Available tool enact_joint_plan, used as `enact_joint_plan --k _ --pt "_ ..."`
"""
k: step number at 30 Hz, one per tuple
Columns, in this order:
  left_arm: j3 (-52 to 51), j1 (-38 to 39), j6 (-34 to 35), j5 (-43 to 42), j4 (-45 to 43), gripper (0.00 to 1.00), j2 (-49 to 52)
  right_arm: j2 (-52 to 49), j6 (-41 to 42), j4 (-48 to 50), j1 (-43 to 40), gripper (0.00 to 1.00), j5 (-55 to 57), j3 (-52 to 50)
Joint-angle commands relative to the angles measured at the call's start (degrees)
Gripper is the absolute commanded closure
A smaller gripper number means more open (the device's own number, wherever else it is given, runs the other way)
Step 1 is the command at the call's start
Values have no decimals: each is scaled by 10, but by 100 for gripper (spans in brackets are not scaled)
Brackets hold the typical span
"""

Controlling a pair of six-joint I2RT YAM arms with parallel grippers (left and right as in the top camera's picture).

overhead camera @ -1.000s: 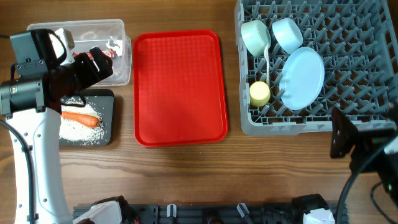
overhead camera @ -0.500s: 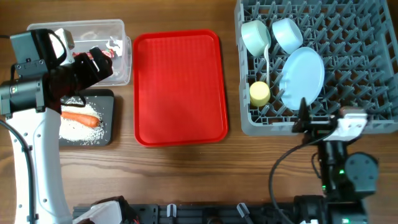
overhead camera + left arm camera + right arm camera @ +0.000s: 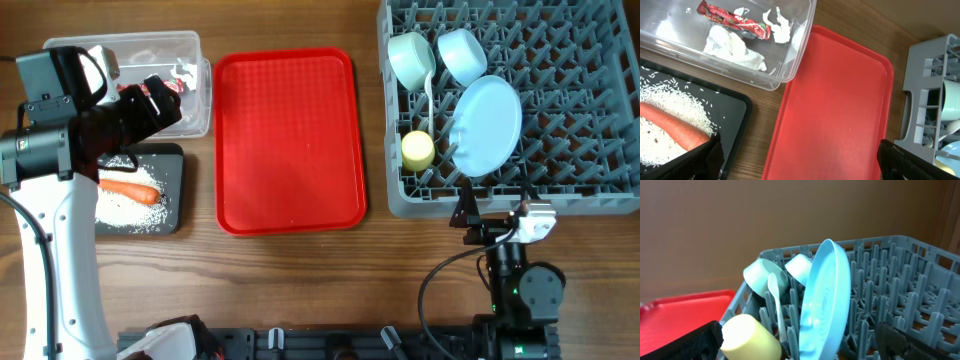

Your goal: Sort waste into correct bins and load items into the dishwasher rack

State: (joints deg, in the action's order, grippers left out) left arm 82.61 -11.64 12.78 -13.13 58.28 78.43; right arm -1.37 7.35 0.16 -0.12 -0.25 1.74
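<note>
Black tray [image 3: 172, 190] sits just left of the red serving tray [image 3: 290, 140], and on it the orange carrot [image 3: 128, 189] lies across a spread of loose white rice [image 3: 120, 210]. Beyond it, also left of the red serving tray, the clear tub [image 3: 190, 80] holds the red candy wrapper [image 3: 732, 18] and crumpled white paper scraps [image 3: 732, 45]. Over the seam between those two bins hangs the left gripper [image 3: 807, 162], fingers spread wide, released. Now right of the red serving tray: the grey dishwasher rack [image 3: 560, 120] is loaded along the side nearest it, with two pale bowls [image 3: 410, 60] [image 3: 462, 55] tipped on their sides, the white spoon [image 3: 429, 95] standing among the pegs, the yellow cup [image 3: 417, 151] on its side and the blue plate [image 3: 486, 125] up on edge. Right gripper [image 3: 495, 215] sits just in front of the rack, facing it, fingers apart, holding nothing.
</note>
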Motion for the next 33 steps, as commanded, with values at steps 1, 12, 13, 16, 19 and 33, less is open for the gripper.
enact_joint_plan --k 1,12,13,16,19,33 --pt "5 -2 -3 2 -2 0 1 12 64 2 -3 0 -14 -15" --pt "5 -2 -3 2 -2 0 1 11 96 2 -3 0 -14 -14" --pt "5 -2 -3 2 -2 0 1 11 96 2 -3 0 -14 -14" --pt "5 -2 -3 2 -2 0 1 11 96 2 -3 0 -14 -14" --pt "5 -2 -3 2 -2 0 1 11 96 2 -3 0 -13 -14" --pt "-151 65 -10 48 -177 0 -118 11 96 2 -3 0 -13 -14"
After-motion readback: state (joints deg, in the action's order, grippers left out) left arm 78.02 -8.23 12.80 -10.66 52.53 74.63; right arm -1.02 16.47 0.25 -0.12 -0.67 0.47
